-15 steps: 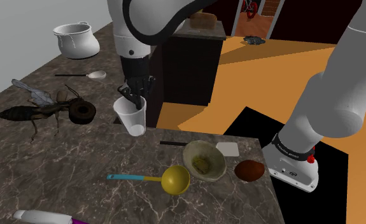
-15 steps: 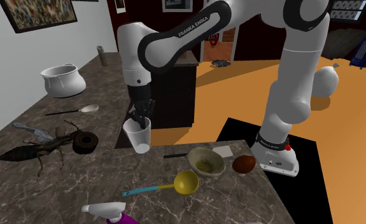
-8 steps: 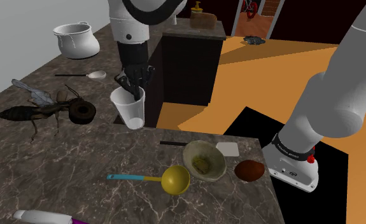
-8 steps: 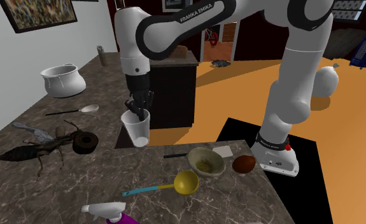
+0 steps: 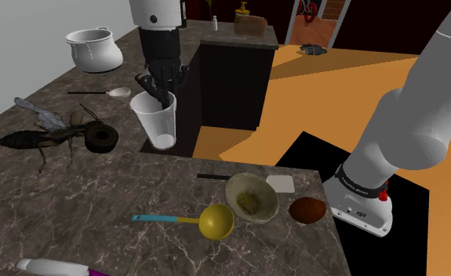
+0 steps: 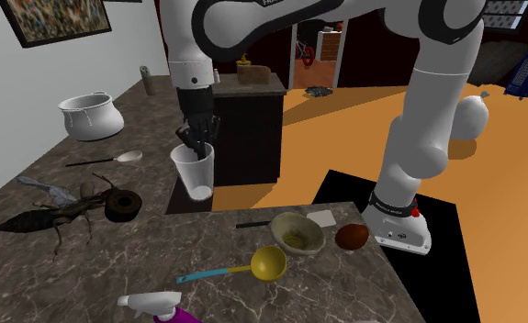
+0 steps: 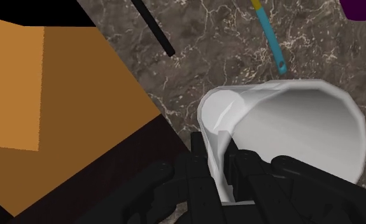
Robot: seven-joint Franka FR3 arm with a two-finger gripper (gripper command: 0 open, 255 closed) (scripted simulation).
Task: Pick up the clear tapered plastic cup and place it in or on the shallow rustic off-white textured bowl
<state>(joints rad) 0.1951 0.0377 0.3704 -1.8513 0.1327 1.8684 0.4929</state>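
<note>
The clear tapered cup (image 5: 156, 121) (image 6: 195, 172) (image 7: 283, 130) hangs upright in the air above the marble counter, lifted off it. My black gripper (image 5: 158, 88) (image 6: 197, 138) (image 7: 222, 167) is shut on the cup's rim, one finger inside and one outside the wall. The shallow off-white textured bowl (image 5: 251, 197) (image 6: 297, 233) sits on the counter nearer the arm's stand, down and toward the shoulder view's right of the cup, with something yellowish inside.
A yellow ladle with a blue handle (image 5: 204, 220) lies beside the bowl, a brown round object (image 5: 307, 209) and a white square (image 5: 280, 183) on its other side. A black stick (image 5: 212, 177), insect figure (image 5: 43, 133), dark ring (image 5: 100, 137), spoon (image 5: 114, 92) and white pot (image 5: 96, 49) stand around.
The gripper has risen with the cup and drifted slightly toward the shoulder view's left; the cup now hangs higher above the counter.
</note>
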